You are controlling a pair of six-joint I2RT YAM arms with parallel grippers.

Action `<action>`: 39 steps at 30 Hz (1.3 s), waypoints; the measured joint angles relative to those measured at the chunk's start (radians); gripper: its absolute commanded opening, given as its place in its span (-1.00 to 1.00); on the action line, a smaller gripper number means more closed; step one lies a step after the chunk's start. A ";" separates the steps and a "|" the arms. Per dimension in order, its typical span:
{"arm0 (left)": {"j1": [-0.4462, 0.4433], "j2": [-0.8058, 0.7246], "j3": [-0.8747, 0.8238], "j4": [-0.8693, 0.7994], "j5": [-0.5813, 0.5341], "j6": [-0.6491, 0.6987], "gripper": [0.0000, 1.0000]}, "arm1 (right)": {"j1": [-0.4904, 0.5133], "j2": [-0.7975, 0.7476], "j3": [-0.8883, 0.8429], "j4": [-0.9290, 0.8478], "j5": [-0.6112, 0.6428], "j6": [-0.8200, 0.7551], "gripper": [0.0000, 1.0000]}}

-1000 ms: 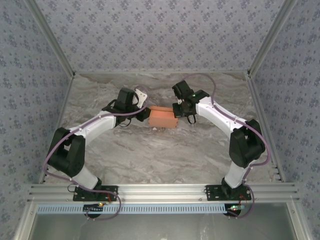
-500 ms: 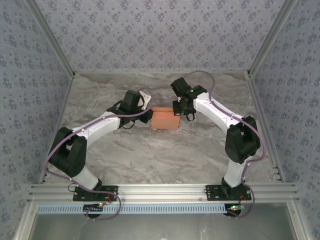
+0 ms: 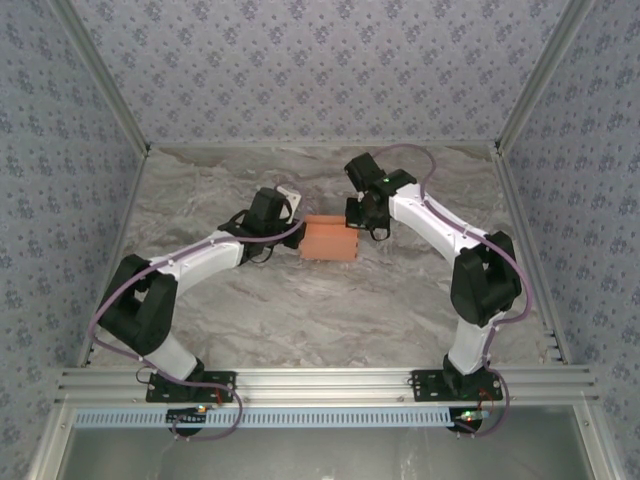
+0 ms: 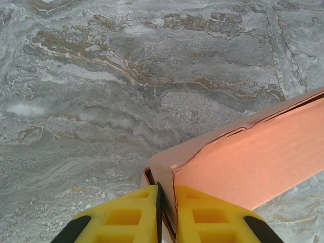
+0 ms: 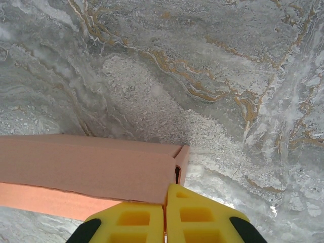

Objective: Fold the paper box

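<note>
The paper box (image 3: 328,241) is a salmon-orange folded carton lying on the marble table between the two arms. My left gripper (image 3: 298,233) is at its left end. In the left wrist view the yellow fingers (image 4: 212,212) of the left gripper (image 4: 166,191) are shut on a thin end panel of the paper box (image 4: 248,157). My right gripper (image 3: 356,226) is at the right end. In the right wrist view this right gripper (image 5: 166,196) is shut on the edge of the top panel of the paper box (image 5: 86,167), beside a narrow open slit at the box's corner.
The marble tabletop (image 3: 300,300) spreads around the box. Patterned walls (image 3: 320,70) close in the back and both sides. An aluminium rail (image 3: 320,382) carrying the arm bases runs along the near edge.
The left wrist has turned a little at the box's left end. The right gripper has stayed in place, and the box has hardly moved.
</note>
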 measured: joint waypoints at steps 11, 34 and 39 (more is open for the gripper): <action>-0.014 -0.043 -0.092 0.102 -0.038 -0.042 -0.67 | 0.024 -0.004 -0.040 0.062 0.056 0.016 -0.84; -0.010 -0.192 -0.220 0.271 0.010 -0.170 0.70 | 0.051 -0.172 -0.332 0.386 0.134 -0.008 -0.82; 0.051 -0.286 -0.220 0.275 0.061 -0.243 0.99 | 0.043 -0.174 -0.347 0.419 0.143 -0.039 -0.83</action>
